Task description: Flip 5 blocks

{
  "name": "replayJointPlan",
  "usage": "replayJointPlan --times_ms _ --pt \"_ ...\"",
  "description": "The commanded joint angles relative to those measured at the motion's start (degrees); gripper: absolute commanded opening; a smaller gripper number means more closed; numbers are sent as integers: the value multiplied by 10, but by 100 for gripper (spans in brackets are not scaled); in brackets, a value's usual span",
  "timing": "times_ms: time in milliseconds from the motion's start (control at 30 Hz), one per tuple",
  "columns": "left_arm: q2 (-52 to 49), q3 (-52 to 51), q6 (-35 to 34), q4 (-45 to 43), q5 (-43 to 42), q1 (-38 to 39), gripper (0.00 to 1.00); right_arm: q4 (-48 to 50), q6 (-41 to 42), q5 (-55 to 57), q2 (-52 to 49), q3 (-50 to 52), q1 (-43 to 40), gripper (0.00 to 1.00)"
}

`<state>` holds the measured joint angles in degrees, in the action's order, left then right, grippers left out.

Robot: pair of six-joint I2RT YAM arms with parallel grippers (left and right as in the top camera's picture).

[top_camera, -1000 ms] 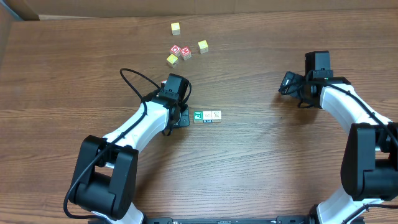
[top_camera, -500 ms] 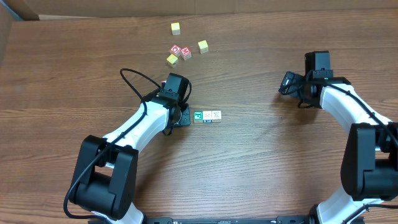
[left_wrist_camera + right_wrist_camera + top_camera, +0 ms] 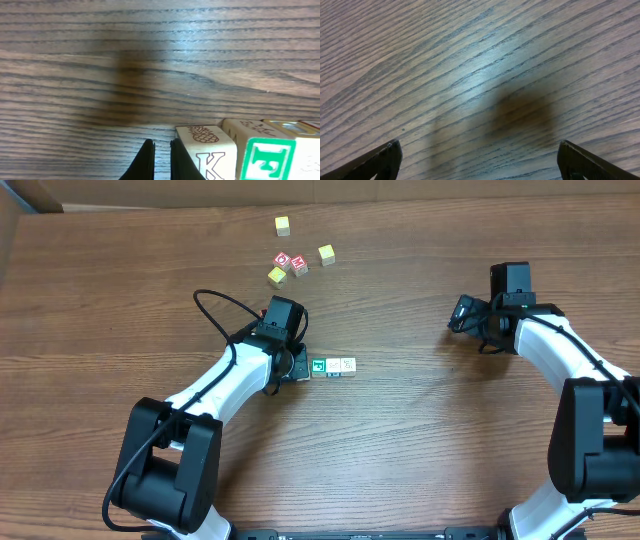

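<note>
A short row of whitish blocks (image 3: 333,366) lies at the table's middle, the leftmost one with a green top (image 3: 319,367). My left gripper (image 3: 300,368) sits low at the row's left end. In the left wrist view its gripper (image 3: 161,159) is shut with nothing between the fingers. The right finger (image 3: 181,160) stands against a block showing a pineapple and a K (image 3: 207,150). Beside that block is one with a green-bordered F (image 3: 267,160). My right gripper (image 3: 458,315) hangs far to the right. In the right wrist view the gripper (image 3: 480,162) is open over bare wood.
A loose cluster lies at the back: yellow cubes (image 3: 283,225), (image 3: 326,254), (image 3: 277,276) and two red ones (image 3: 283,261), (image 3: 299,266). A black cable (image 3: 215,305) loops off the left arm. The table's far edge (image 3: 300,205) runs behind the cluster.
</note>
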<state>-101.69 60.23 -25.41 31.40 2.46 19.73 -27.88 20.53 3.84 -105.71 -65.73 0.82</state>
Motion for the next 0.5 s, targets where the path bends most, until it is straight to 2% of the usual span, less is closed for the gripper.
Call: replayJointPlan --times_ms 0,233,467 --pt "4 -4 -8 -4 -10 -2 6 3 -4 6 -2 -10 -2 100" --pt "6 2 -2 -2 25 -5 4 3 -4 6 -2 -10 -2 100" --pt "37 59 1 79 -17 -6 4 3 -4 6 -2 -10 -2 100"
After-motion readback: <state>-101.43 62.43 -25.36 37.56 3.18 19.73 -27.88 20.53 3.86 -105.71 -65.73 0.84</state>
